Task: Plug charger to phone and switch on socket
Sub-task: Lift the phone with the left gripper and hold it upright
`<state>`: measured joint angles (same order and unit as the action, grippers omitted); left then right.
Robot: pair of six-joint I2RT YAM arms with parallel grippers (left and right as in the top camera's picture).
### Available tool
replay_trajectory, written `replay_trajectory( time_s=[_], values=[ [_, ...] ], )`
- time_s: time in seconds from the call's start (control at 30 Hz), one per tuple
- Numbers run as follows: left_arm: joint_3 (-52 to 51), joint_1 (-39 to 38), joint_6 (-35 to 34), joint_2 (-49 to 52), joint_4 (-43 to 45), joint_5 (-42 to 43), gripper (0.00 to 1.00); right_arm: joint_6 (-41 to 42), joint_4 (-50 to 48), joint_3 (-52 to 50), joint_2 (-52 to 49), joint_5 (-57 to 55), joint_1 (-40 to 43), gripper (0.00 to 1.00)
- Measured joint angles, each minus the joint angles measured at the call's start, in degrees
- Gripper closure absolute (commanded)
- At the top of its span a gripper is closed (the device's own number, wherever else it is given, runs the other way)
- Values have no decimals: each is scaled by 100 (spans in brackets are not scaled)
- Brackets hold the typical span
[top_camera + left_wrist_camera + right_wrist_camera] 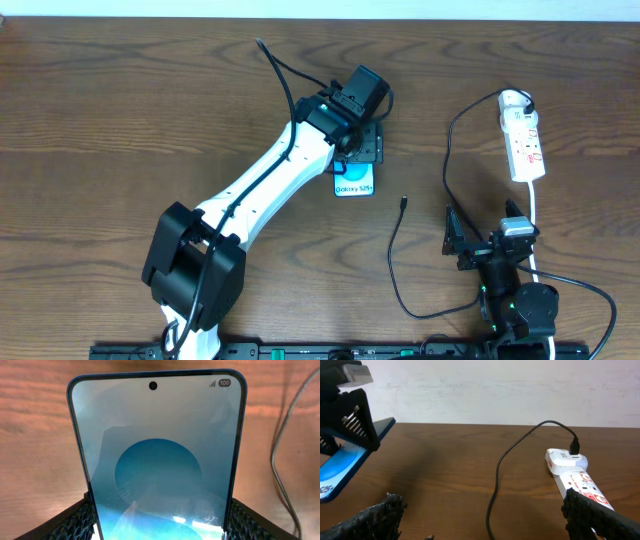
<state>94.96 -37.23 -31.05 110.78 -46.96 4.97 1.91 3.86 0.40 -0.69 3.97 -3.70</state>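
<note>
- The left gripper (pixel 161 512) is clamped across the phone (pixel 355 186)'s long edges and holds it tilted up off the wooden table (pixel 120 120), mid-table.
- The right gripper (pixel 481 510) has its jaws wide apart with nothing in them, front right.
- The charger (pixel 392 265)'s plug (pixel 574 450) looks seated in the socket (pixel 526 140)'s far end.
- The connector tip (pixel 403 203) lies loose between the phone and the right gripper, so plugging in is left to do. Can't tell the switch's state.
- Phone: glossy glass slab with rounded corners. Cable: thin and floppy. Strip: hard white plastic. Pads: ribbed black.
</note>
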Motion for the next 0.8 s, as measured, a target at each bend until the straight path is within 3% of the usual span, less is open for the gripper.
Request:
replay_trajectory(
  time_s=[0.23,0.4,0.63,0.8],
  values=[
    [0,11,0,0,-35,994,24,2,0,0,0,0,0,1],
    [0,157,-7,0,-4,2144,24,0,0,0,0,0,0,1],
    [0,774,-94,0,433,3849,24,0,0,0,0,0,0,1],
    [0,1270,-564,0,673,4647,24,0,-2,0,0,0,0,1]
  ],
)
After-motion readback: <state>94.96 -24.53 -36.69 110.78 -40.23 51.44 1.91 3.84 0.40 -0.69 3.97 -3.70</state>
